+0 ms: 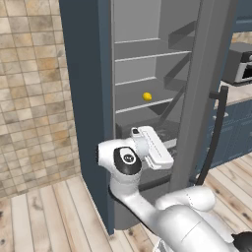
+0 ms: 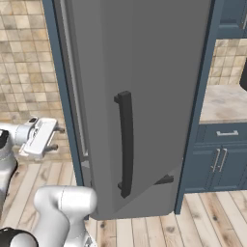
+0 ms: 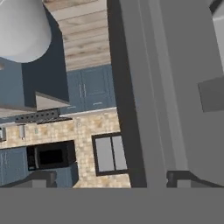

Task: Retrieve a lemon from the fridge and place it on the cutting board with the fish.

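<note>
The fridge [image 1: 142, 69] stands open, with grey shelves showing inside its navy frame. The lemon [image 1: 147, 96], small and bright yellow, rests on a middle shelf toward the front. My gripper [image 2: 57, 139] hangs below and in front of that shelf, at drawer height, its fingers apart and nothing between them. In the hand view the gripper [image 3: 113, 179] faces the grey edge of the fridge door [image 3: 153, 87], and the picture is rolled over. The cutting board and the fish are out of view.
The open door [image 2: 144, 96] swings out on the right, carrying a dark vertical handle [image 2: 125, 144]. Beyond it are navy cabinets [image 2: 222, 159], a stone counter [image 2: 226, 101] and a small oven [image 1: 241, 64]. A tiled wall [image 1: 34, 98] is on the left, above wooden floor [image 1: 44, 216].
</note>
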### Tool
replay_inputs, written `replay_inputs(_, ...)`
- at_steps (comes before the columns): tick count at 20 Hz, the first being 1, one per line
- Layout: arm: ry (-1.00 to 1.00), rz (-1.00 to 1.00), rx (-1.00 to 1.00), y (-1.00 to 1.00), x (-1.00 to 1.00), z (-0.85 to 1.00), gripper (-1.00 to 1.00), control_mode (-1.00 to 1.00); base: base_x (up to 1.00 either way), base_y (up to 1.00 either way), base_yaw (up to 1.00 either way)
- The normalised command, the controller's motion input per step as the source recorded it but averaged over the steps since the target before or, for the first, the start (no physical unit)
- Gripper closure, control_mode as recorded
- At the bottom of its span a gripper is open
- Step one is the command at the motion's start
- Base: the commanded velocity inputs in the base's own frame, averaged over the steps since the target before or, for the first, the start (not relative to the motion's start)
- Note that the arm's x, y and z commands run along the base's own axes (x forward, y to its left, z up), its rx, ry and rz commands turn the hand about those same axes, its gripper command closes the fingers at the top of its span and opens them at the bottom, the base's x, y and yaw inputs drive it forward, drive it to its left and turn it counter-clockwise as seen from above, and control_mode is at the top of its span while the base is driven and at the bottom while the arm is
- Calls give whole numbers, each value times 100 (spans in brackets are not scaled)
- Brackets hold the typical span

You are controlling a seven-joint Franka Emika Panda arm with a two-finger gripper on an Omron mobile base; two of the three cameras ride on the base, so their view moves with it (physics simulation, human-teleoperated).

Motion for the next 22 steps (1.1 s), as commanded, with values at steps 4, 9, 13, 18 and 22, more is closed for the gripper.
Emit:
replay_inputs(4,2,0,0,-1,79,-45,-100,-100,0,0,0)
replay_inputs(9,0,0,5,-12,80,-64,-100,-100,0,0,0)
replay_inputs(13,0,0,12,-12,80,-75,-100,-100,0,0,0)
replay_inputs(18,5,-1,7,-46,22,-30,-100,-100,0,0,0)
replay_inputs(22,19,-7,0,-60,-2,-1,-100,-100,0,0,0)
